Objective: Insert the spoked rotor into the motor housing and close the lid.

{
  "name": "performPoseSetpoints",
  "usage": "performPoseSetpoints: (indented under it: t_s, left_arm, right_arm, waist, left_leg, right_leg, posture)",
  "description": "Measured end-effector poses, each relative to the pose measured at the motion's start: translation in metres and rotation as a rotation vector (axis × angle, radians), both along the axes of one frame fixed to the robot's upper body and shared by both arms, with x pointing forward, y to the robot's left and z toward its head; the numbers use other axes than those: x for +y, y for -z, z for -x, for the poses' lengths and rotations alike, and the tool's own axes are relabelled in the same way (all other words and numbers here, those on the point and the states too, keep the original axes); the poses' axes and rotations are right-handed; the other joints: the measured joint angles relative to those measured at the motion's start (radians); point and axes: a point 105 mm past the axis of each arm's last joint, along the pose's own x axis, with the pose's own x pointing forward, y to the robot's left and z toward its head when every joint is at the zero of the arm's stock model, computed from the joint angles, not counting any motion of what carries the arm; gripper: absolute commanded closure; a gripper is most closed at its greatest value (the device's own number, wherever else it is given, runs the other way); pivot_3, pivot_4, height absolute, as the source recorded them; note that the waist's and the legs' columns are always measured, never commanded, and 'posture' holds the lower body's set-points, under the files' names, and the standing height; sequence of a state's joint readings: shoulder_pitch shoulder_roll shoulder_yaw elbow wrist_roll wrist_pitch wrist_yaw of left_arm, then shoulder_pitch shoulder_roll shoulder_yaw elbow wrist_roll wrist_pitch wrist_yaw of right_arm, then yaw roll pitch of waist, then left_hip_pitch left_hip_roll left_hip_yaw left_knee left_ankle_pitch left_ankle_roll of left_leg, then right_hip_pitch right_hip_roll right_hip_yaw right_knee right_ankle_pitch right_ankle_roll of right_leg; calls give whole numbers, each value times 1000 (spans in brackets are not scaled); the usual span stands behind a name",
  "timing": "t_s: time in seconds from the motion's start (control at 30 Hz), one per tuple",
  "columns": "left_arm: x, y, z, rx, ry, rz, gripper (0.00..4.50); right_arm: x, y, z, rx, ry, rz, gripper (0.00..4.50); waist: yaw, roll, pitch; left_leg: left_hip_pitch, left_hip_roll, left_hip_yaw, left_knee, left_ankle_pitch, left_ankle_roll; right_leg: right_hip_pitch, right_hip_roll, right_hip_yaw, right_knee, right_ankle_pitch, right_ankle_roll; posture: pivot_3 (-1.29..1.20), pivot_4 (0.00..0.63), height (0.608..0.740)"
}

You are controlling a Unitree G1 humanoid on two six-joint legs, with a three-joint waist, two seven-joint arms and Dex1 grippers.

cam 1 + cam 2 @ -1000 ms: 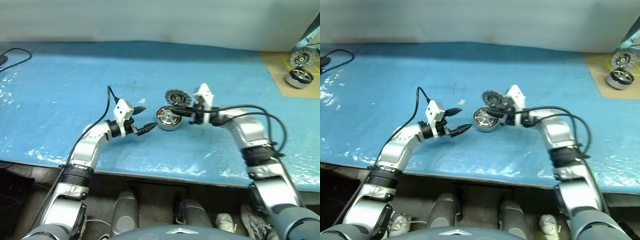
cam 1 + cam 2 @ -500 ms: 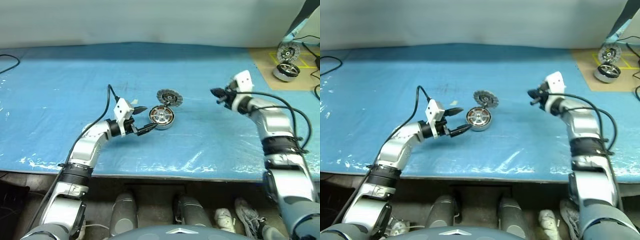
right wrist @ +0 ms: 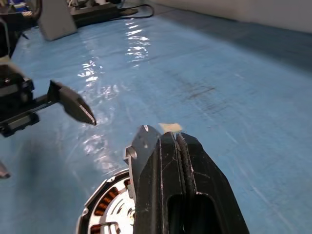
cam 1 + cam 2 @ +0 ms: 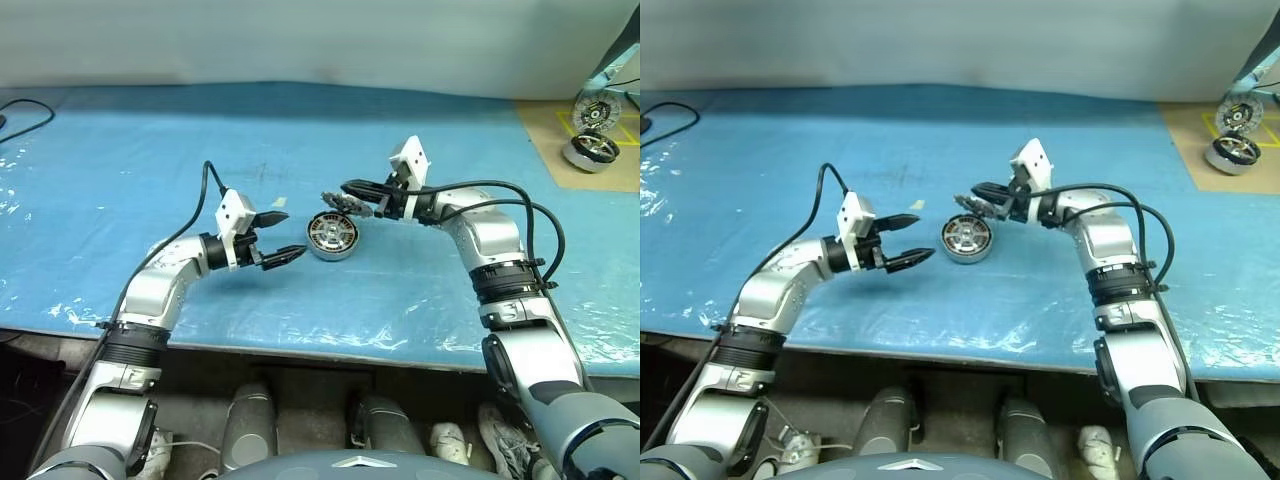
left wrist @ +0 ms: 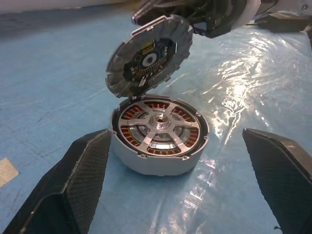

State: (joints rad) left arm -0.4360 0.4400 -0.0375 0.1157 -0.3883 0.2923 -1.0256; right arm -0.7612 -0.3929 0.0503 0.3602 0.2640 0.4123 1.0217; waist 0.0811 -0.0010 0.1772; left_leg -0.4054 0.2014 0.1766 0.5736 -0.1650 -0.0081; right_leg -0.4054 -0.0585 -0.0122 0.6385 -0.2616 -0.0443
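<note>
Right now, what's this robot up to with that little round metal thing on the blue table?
It is assembling a small motor. The motor housing sits on the blue table with its copper windings and a spoked part visible inside. Its lid stands tilted open above it. The right tool, shut, is at the lid's upper edge, apparently to push it closed. The left tool waits open beside the housing, not touching it.

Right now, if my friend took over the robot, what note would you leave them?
Left pincer: open, empty, beside the motor housing on the blue table.
Right pincer: shut, tips at the back of the lid.
Lid: raised and tilted, joined at the housing's rim.
Done: a spoked part sits inside the housing over the copper windings.
Left: push the lid down shut.
</note>
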Motion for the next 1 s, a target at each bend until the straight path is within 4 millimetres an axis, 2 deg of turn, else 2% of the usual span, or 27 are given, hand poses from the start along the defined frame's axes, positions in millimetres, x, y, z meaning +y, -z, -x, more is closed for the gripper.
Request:
performPoseSetpoints:
  t_s: [0.17, 0.37, 0.5, 0.73, 0.83, 0.97, 1.0]
  left_arm:
    - [3, 3, 1, 13, -8, -8, 0]
    - [3, 3, 1, 12, -13, -7, 0]
    - [0, 2, 0, 6, -7, -9, 0]
    - [-2, 3, 0, 1, -2, -18, 0]
    - [-4, 3, 0, 0, 2, -15, 0]
    - [-5, 4, 0, -5, 5, -19, 0]
    - [-6, 4, 1, -5, 7, -19, 0]
  right_arm:
    - [1, 21, 6, 50, 7, 23, 4485]
    - [5, 31, 3, 57, 46, 38, 4485]
    - [12, 50, 5, 81, 65, 70, 4485]
    - [22, 59, 6, 12, 75, 143, 4485]
    - [24, 60, 7, -11, 78, 151, 3897]
    - [28, 56, 12, 45, 46, 78, 2577]
    - [28, 55, 13, 63, 41, 61, 2577]
  waist:
    - [-3, 0, 0]
    - [-7, 0, 0]
    - [-9, 0, 0]
    - [-13, 0, 0]
    - [-13, 0, 0]
    - [-13, 0, 0]
    - [-12, 0, 0]
  left_leg:
    - [1, 0, 0, 0, -1, -2]
    - [1, 0, 0, 0, -1, -2]
    - [1, 0, 0, -1, -1, -2]
    - [8, 0, -1, -1, -1, -3]
    - [14, 0, 0, -2, -1, -3]
    - [15, -1, 0, -3, -1, -3]
    - [15, -1, 0, -3, -1, -3]
  right_leg:
    - [0, 0, 1, 0, 0, 0]
    - [0, 0, 1, 0, 0, 0]
    - [0, 0, 1, 0, 0, 0]
    - [6, 0, 2, 0, 0, 0]
    - [11, 0, 4, -3, -1, 0]
    - [11, 0, 6, -3, -1, 0]
    - [11, 0, 6, -3, -1, 0]
  posture:
    - [0, 150, 740]
    - [0, 150, 740]
    - [0, 150, 740]
    - [0, 150, 740]
    - [0, 150, 740]
    - [0, 150, 740]
    - [0, 150, 740]
